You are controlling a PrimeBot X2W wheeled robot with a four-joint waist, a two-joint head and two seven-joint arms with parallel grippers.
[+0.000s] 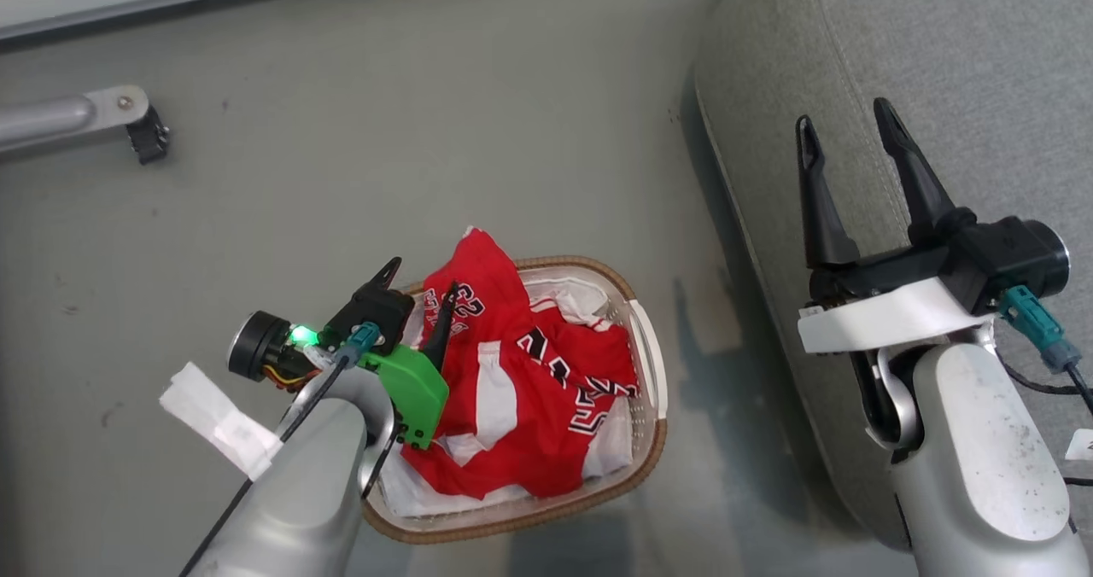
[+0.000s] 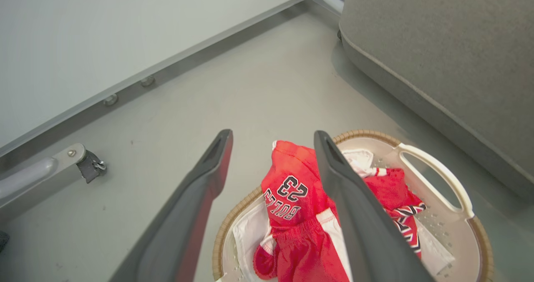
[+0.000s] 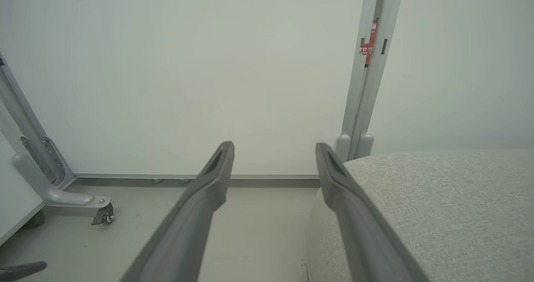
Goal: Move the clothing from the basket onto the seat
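Head view: your left gripper (image 1: 423,276) hangs released over the clothing (image 1: 529,410) in the basket (image 1: 648,343); your right gripper (image 1: 841,116) stands spread, empty, above the seat (image 1: 956,39).

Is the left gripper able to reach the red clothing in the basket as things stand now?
Probably yes. The left gripper is open and hangs over the clothing, which lies heaped in the uncovered basket, with nothing between them.

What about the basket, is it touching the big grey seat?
Apart. The head view shows a strip of bare floor between the basket and the seat.
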